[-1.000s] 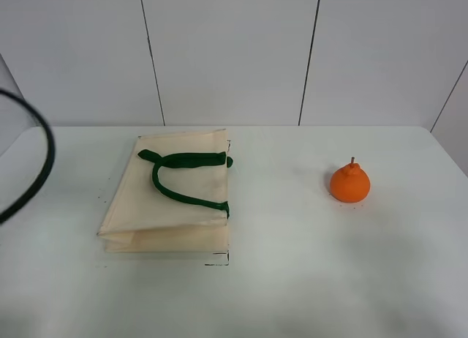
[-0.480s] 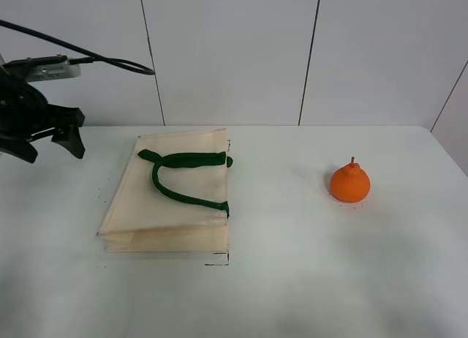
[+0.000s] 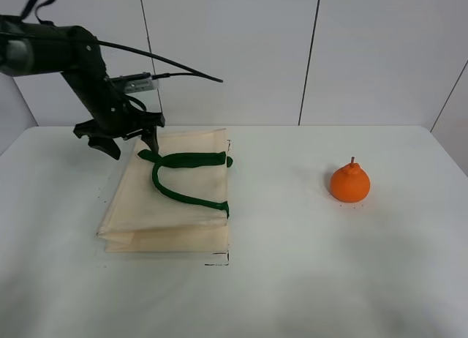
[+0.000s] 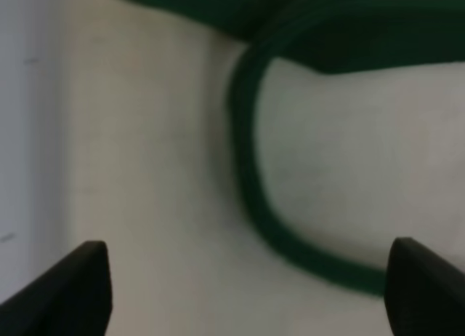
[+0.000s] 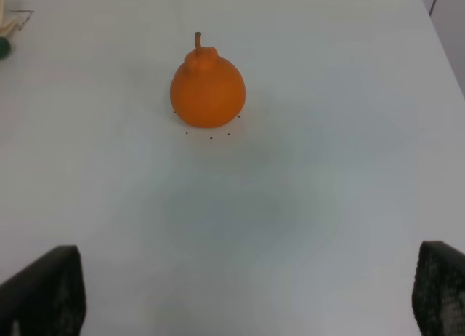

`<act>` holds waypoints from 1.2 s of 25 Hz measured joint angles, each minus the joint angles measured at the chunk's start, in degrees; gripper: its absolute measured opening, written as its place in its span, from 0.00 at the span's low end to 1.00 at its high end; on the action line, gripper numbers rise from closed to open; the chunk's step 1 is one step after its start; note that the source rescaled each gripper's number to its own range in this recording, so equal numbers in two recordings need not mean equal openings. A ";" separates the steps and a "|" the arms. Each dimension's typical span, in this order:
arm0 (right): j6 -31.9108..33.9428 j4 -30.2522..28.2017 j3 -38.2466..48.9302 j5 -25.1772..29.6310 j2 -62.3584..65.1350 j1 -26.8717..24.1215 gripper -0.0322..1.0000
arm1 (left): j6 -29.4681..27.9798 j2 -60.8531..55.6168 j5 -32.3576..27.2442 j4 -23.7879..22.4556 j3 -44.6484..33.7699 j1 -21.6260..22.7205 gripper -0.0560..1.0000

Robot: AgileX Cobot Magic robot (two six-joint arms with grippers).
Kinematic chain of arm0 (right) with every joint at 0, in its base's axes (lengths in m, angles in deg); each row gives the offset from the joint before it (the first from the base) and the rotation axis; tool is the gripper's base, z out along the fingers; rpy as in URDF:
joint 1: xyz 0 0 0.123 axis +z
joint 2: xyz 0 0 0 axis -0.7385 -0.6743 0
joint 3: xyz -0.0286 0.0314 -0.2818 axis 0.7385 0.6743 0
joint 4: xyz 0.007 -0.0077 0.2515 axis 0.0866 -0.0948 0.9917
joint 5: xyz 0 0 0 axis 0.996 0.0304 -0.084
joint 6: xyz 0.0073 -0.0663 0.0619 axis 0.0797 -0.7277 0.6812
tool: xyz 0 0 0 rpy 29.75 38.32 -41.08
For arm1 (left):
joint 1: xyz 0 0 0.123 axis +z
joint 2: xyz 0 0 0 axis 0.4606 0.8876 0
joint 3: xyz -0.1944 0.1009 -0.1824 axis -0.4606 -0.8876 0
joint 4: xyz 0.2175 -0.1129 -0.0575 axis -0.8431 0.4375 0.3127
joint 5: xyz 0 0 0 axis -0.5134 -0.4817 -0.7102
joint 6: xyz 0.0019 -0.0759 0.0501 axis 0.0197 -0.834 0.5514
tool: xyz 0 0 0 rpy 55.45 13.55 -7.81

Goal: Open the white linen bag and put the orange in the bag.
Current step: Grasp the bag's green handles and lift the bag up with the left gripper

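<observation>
Exterior high: left claw (image 3: pixel 131 142), spread wide, newly swung in over far corner of cream rectangular cloth bag (image 3: pixel 172 210), flat, still shut. Well off to claw's side: small bright orange fruit (image 3: pixel 349 183) on white tabletop (image 3: pixel 292 287).
Left wrist: dark green strap handle (image 4: pixel 251 183) below, inside claw span, ungripped.
Right wrist only: right claw (image 5: pixel 243 296) released, empty; fruit ahead.

- The white linen bag (image 4: pixel 160 169) fills nearly the whole view, its cream cloth close and blurred.
- A dark green strap handle (image 4: pixel 251 183) lies on the cloth in a curved loop.
- A broader dark green band (image 4: pixel 341 30) meets that loop.
- The left gripper (image 4: pixel 247 292) hangs over the bag, its two dark fingertips (image 4: pixel 73 289) spread wide apart.
- A pale strip of table (image 4: pixel 25 132) shows beside the bag's edge.
</observation>
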State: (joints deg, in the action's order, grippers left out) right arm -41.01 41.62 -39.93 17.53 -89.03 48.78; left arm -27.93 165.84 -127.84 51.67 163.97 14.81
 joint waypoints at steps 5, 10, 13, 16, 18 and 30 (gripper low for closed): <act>0.00 0.00 0.00 0.00 0.00 0.00 1.00 | -2.57 6.29 3.23 0.00 1.10 -1.78 1.00; 0.00 0.00 0.00 0.00 0.00 0.00 1.00 | -3.08 11.37 4.72 -0.58 1.10 -1.79 1.00; 0.00 0.00 0.00 0.00 0.00 0.00 1.00 | -3.16 12.74 5.32 -1.43 1.10 -1.79 0.95; 0.00 0.00 0.00 0.00 0.00 0.00 1.00 | -3.16 12.95 5.32 -1.92 1.10 -1.79 0.81; 0.00 0.00 0.00 0.00 0.00 0.00 1.00 | -3.16 12.95 5.32 -2.31 1.10 -1.79 0.64; 0.00 0.00 0.00 0.00 0.00 0.00 1.00 | -3.47 7.24 -0.82 -2.24 3.80 -1.79 0.06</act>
State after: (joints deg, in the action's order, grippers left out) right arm -41.01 41.62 -39.93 17.53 -89.03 48.78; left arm -31.39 173.08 -128.66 49.44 167.77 13.02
